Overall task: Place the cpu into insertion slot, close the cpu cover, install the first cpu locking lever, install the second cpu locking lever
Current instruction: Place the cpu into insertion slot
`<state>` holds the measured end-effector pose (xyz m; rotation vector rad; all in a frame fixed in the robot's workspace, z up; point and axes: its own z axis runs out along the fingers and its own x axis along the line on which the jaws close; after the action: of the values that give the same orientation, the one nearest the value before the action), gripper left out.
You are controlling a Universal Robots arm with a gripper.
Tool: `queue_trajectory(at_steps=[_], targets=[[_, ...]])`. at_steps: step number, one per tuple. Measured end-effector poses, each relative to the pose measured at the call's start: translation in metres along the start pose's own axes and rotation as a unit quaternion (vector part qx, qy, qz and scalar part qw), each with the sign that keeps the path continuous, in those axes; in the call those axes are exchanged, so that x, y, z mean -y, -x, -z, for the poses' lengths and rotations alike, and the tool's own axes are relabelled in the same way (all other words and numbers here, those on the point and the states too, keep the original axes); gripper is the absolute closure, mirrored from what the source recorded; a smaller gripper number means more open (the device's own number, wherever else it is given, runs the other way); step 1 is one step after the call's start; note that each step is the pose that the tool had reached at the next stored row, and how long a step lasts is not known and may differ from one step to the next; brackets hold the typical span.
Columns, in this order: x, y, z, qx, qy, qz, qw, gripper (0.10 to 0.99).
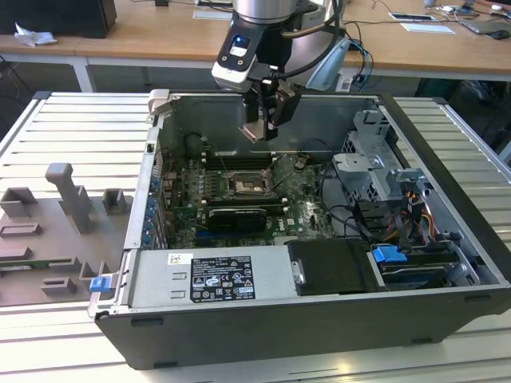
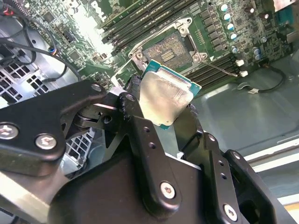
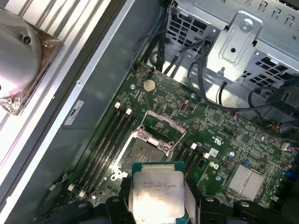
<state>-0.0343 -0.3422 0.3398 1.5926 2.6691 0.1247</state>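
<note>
Silver-beige chip (image 2: 166, 95) is clamped between my jaws, held in the air inside the open computer case (image 1: 239, 319) and not yet seated. In the first wrist view the socket (image 3: 142, 154) on the green board (image 3: 224, 140) lies bare just beyond the chip, its cover frame (image 3: 161, 125) swung open.

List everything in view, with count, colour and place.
black computer case: one, black, open, on the grey ribbed table.
green motherboard: one, green, inside the case.
square dark insertion slot: one, dark, on the motherboard, empty.
thin silver cpu cover: one, silver, raised open at the slot's edge.
long black memory slots: several, black, either side of the slot.
small square silver-beige cpu: one, silver-beige, clamped above the motherboard.
grey moulded fixture: one, grey, exterior view's left.
black gripper: one, black, shut on the cpu.
</note>
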Motion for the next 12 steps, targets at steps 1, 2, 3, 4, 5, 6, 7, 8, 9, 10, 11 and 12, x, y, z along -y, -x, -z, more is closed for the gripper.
queue_trajectory(at_steps=[1, 2, 3, 4, 5, 6, 7, 8, 9, 10, 11, 12], targets=[[0.0, 0.0, -0.0002, 0.0003, 0.0, -0.003, 1.0, 0.557], [0.0, 0.0, -0.0005, 0.0007, 0.0001, -0.007, 1.0, 0.557], [0.0001, 0.0, -0.0007, 0.0009, 0.0001, -0.01, 1.0, 0.557], [0.0001, 0.0, -0.001, 0.0013, 0.0002, -0.014, 0.9999, 0.557], [0.0001, 0.0, -0.0013, 0.0015, 0.0002, -0.016, 0.9999, 0.557], [0.0001, 0.0, -0.0015, 0.0017, 0.0003, -0.019, 0.9998, 0.557], [0.0002, 0.0, -0.0021, 0.0022, 0.0003, -0.025, 0.9997, 0.557], [0.0002, 0.0, -0.0026, 0.0025, 0.0004, -0.028, 0.9996, 0.557], [0.0003, 0.0001, -0.003, 0.0027, 0.0004, -0.03, 0.9995, 0.557], [0.0005, 0.0001, -0.005, 0.003, 0.0004, -0.034, 0.9994, 0.557], [0.0006, 0.0001, -0.0071, 0.0033, 0.0, -0.036, 0.9993, 0.557], [0.0007, 0.0001, -0.008, 0.0041, -0.0005, -0.038, 0.9993, 0.557]])
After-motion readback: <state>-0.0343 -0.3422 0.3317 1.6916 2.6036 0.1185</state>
